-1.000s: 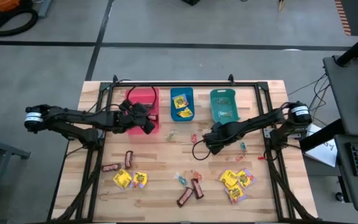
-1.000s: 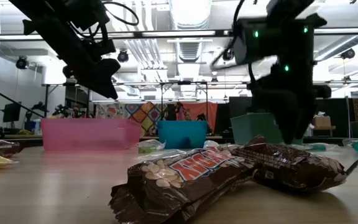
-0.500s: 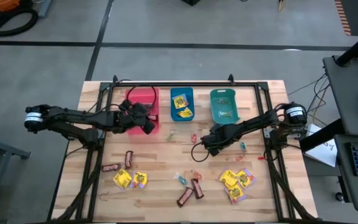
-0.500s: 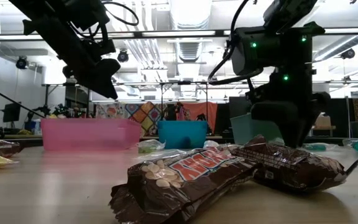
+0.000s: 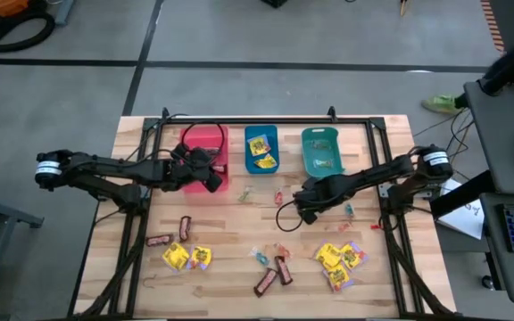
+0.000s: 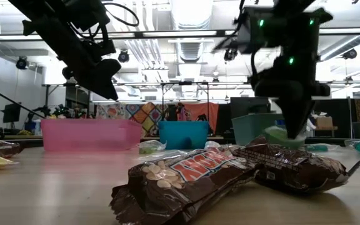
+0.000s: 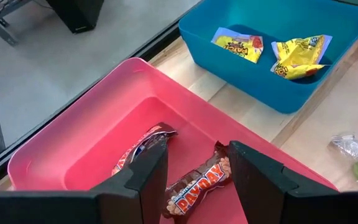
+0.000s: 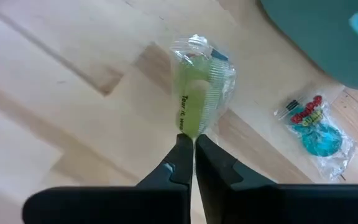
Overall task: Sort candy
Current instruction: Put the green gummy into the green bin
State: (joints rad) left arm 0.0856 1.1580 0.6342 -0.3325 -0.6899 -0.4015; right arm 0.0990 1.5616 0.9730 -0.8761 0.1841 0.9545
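Note:
Candy lies loose on the wooden table: yellow packets point(image 5: 187, 258), brown bars point(image 5: 273, 275) and small twist-wrapped pieces point(image 5: 248, 194). At the far side a red bin point(image 5: 205, 147), a blue bin point(image 5: 261, 150) and a teal bin point(image 5: 319, 150) stand in a row. My right gripper point(image 5: 303, 207) is at mid-table, shut on a small green clear-wrapped candy point(image 8: 197, 87). My left gripper point(image 7: 194, 180) hangs open over the red bin's near right part, above two brown bars point(image 7: 194, 183) lying on the bin's floor. My right gripper pinches the green candy by the end of its clear wrapper point(image 8: 189, 127) between its two fingertips. The fingers come from above, pointing down. In the low view the candy point(image 6: 281, 135) sits at the fingertips, apparently just off the table.
A teal and red wrapped piece point(image 8: 312, 121) lies on the table close to the held candy, near the teal bin's corner point(image 8: 328, 37). Two yellow packets point(image 7: 297, 50) lie in the blue bin. A black frame point(image 5: 266, 121) runs along the table's far edge and sides.
My right gripper has dropped to the table, shut on the green candy and come up a little with it. My left gripper has kept still over the red bin.

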